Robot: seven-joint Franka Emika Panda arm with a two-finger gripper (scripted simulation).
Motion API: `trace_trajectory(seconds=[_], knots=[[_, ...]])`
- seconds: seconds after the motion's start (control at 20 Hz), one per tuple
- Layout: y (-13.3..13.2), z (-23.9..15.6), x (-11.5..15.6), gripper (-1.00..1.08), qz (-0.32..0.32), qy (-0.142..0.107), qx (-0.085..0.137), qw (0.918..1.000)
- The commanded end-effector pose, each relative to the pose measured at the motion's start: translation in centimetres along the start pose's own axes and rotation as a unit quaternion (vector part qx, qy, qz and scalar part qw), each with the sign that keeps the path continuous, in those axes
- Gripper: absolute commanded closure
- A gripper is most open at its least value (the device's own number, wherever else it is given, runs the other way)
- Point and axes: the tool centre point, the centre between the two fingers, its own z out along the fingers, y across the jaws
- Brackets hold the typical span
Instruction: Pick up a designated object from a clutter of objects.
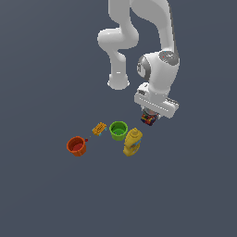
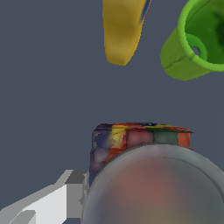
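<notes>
Over dark item (image 1: 148, 119), gripper (image 1: 149, 117) vert.

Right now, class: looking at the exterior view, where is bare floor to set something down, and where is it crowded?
Bare grey floor spreads below the round orange cup and standing yellow bottle, and out to both sides. Crowded: the row from the orange cup past the small ridged orange-yellow block and round green cup to the bottle, with the gripper over the dark multicoloured block.

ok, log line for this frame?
phase: at target | claw: over multicoloured block, grip unclear | green cup, bottle: beside, untouched | lifted: can't tell
</notes>
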Motion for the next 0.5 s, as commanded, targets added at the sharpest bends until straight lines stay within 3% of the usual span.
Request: trace_trajectory(seconds=[0.0, 0.45], knots=[[1.2, -2.0, 0.9, 1.08, 0.000, 0.000, 0.002, 1.0000], [6.4, -9.7, 4.5, 1.08, 0.000, -0.001, 0.004, 1.0000]])
